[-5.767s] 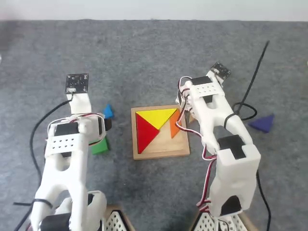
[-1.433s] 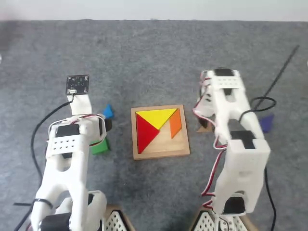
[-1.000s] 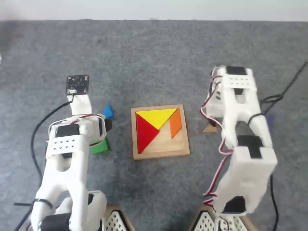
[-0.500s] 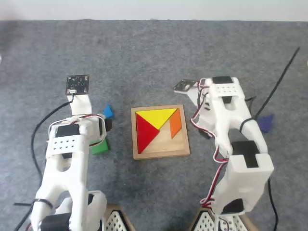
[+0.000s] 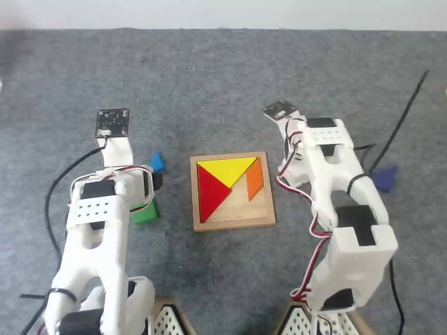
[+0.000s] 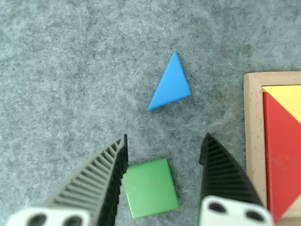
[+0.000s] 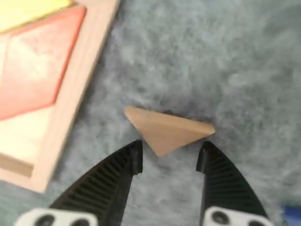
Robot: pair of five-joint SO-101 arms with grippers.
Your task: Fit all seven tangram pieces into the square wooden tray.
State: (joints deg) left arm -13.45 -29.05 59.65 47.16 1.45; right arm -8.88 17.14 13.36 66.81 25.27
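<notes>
The square wooden tray [image 5: 233, 220] holds a yellow triangle [image 5: 225, 169], a red triangle [image 5: 209, 192] and an orange piece [image 5: 255, 179]. Just right of the tray [image 7: 89, 80], my right gripper [image 7: 170, 149] is open, its tips on either side of a tan triangle [image 7: 169, 130] that lies flat on the carpet. My left gripper [image 6: 164, 157] is open over a green square [image 6: 149, 187], with a blue triangle [image 6: 170, 84] just beyond it. Both pieces lie left of the tray: the green square [image 5: 144, 213] and the blue triangle [image 5: 156, 162]. A purple triangle [image 5: 384, 179] lies far right.
Grey carpet covers the table. Black cables [image 5: 401, 118] trail across the right side near the purple triangle, and another cable [image 5: 52, 195] loops at the left arm. The right arm [image 5: 342, 195] covers the ground between the tray and the purple piece.
The right arm left the tray's right edge, swung out to the right, then came back toward the tray. The orange piece stayed in the tray. The left arm kept still.
</notes>
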